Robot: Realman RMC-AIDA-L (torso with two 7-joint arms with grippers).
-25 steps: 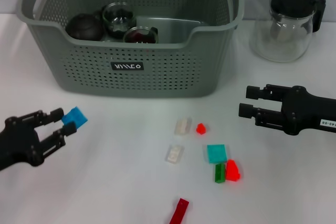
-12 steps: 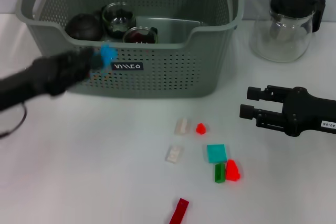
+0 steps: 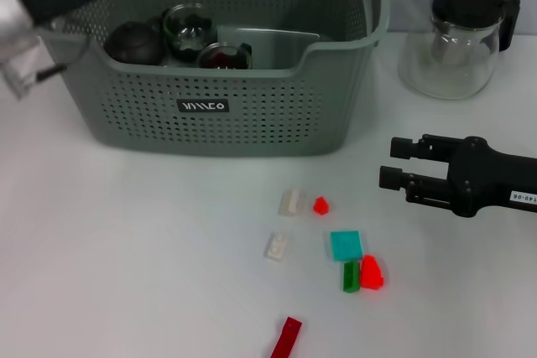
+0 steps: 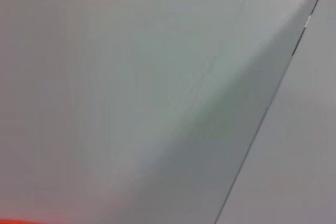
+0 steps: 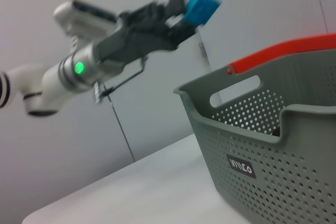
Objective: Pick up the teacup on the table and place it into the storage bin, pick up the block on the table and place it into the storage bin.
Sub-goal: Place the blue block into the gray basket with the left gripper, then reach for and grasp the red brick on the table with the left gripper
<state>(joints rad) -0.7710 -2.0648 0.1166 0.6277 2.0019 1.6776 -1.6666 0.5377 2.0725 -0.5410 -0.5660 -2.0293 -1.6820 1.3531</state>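
Left gripper [image 5: 181, 14]: raised above the storage bin [image 3: 277, 115], jaws pinched on the blue block [image 5: 202, 4]; small, rigid, likely light and smooth, so held by flat opposite faces. Teacup [image 3: 190, 26]: inside the bin, glassy, probably fragile. Right gripper [image 3: 394, 163]: idle beside loose blocks [image 3: 345, 245], fingers parted, empty

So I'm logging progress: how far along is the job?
Done: teacups already sit in the storage bin. In hand: the left gripper holds a blue block above the bin. Left: releasing it; more blocks lie on the table. The right gripper idles.
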